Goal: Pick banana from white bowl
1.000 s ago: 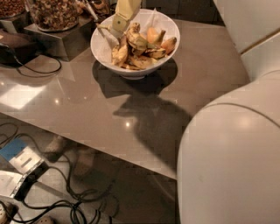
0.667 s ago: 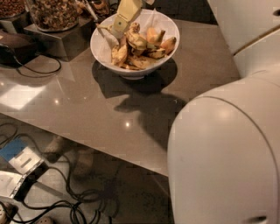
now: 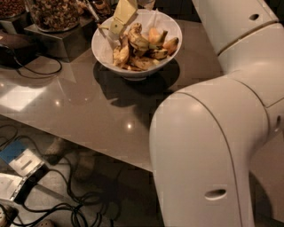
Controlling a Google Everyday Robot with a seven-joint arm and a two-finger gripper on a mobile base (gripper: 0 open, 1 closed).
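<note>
The white bowl [image 3: 106, 44] stands at the far middle of the grey table [image 3: 80, 111]. It holds a pile of brown-spotted bananas [image 3: 142, 46]. My gripper [image 3: 116, 27], pale yellow, comes down from the top edge of the camera view into the left side of the bowl. Its tip is right beside the leftmost banana [image 3: 122, 53]. I cannot tell whether it touches the fruit. My white arm [image 3: 222, 133] fills the right side of the view and hides the table's right part.
Glass jars of nuts [image 3: 53, 13] stand on a metal stand [image 3: 57, 42] left of the bowl. A black cable [image 3: 40, 71] lies on the table's left. The table's near edge runs diagonally; below it, cables and a white box [image 3: 22, 173] lie on the floor.
My arm's big white link has swung left and now covers more of the right side. The gripper stays at the bowl's left side. The bowl and bananas have not moved.
</note>
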